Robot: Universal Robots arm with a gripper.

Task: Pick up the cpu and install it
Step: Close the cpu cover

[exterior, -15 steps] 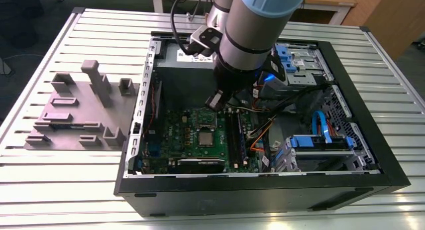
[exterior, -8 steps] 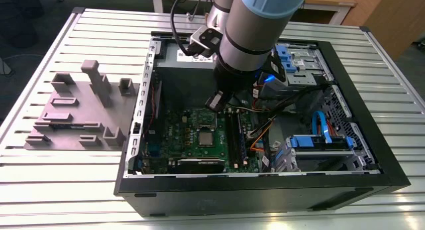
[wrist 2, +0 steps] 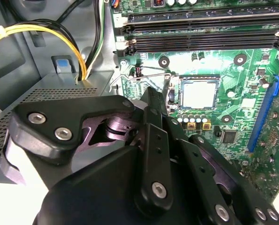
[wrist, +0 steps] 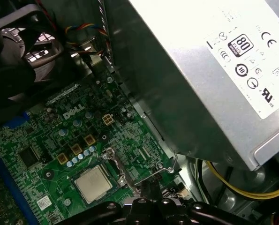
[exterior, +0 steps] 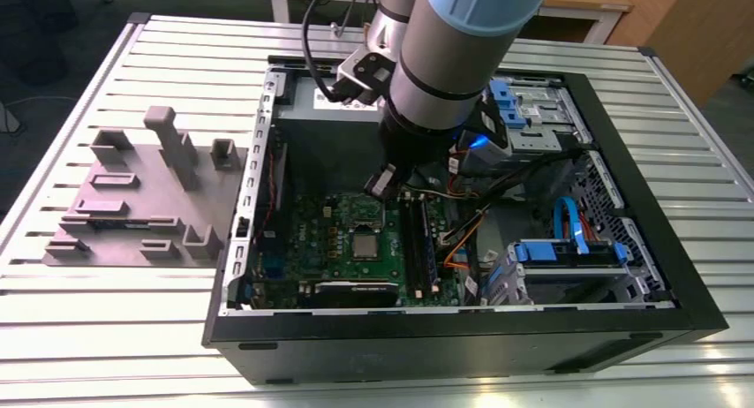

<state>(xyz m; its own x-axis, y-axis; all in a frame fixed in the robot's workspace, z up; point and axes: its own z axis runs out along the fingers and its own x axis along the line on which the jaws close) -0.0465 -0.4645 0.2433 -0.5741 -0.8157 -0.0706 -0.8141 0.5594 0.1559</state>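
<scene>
1. The cpu (wrist 2: 199, 93) lay flat in its socket on the motherboard (exterior: 309, 240), inside the case.
2. The gripper (wrist 2: 154, 101) hung empty, fingers pinched together; the cpu sat just beyond its tip, apart.

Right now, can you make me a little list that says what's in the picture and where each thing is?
place: open computer case lying on a slatted metal table
cpu: small silver square sitting flat in its socket on the green motherboard, seen in both wrist views
gripper: black gripper inside the case, close beside the cpu socket, nothing seen in it
power supply: big grey box with a white label next to the motherboard
beside the case: grey holder with slots and posts at the exterior view's left
</scene>
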